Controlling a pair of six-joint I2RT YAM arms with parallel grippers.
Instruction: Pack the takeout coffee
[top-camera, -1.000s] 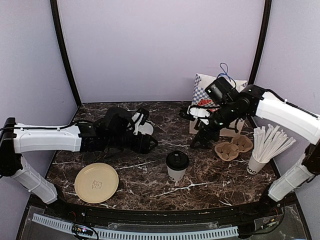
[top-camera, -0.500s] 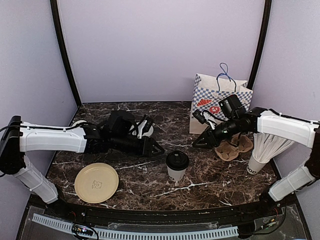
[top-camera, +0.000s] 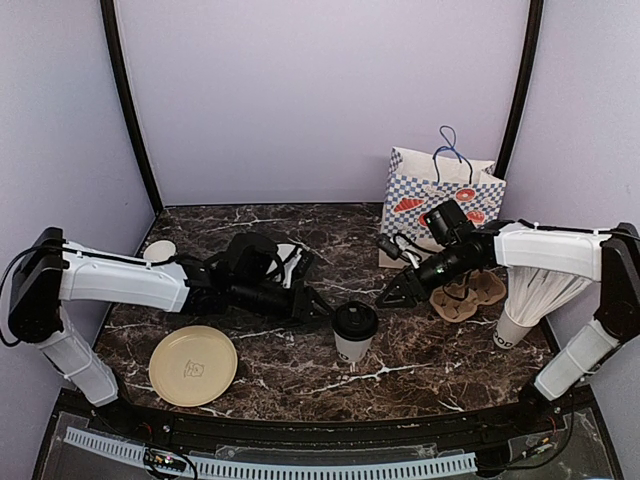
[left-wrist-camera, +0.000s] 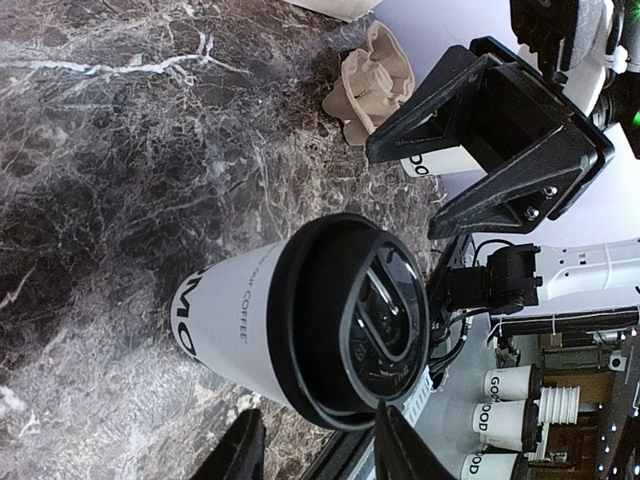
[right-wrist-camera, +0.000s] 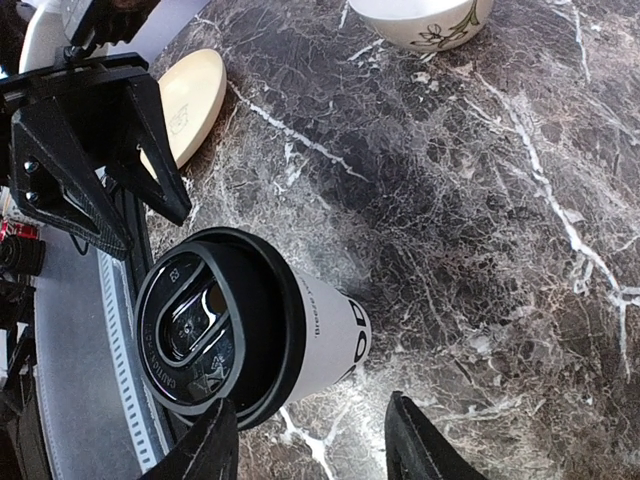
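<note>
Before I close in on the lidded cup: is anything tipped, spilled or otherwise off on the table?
Nothing stands out. The lidded cup stands upright with its lid seated evenly, and no liquid shows on the table around it. The paper bag is upright, and the pulp carrier lies flat beside it.

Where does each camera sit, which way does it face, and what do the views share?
Top camera: high behind the arm bases, looking down at the table; both arms show, left gripper and right gripper flanking the lidded cup.
Left wrist: on the left arm, facing right at the cup; own fingers at bottom edge.
Right wrist: on the right arm, facing left at the cup; own fingers at bottom edge.
Shared: all show the cup; each wrist view shows the opposite gripper, open.
</note>
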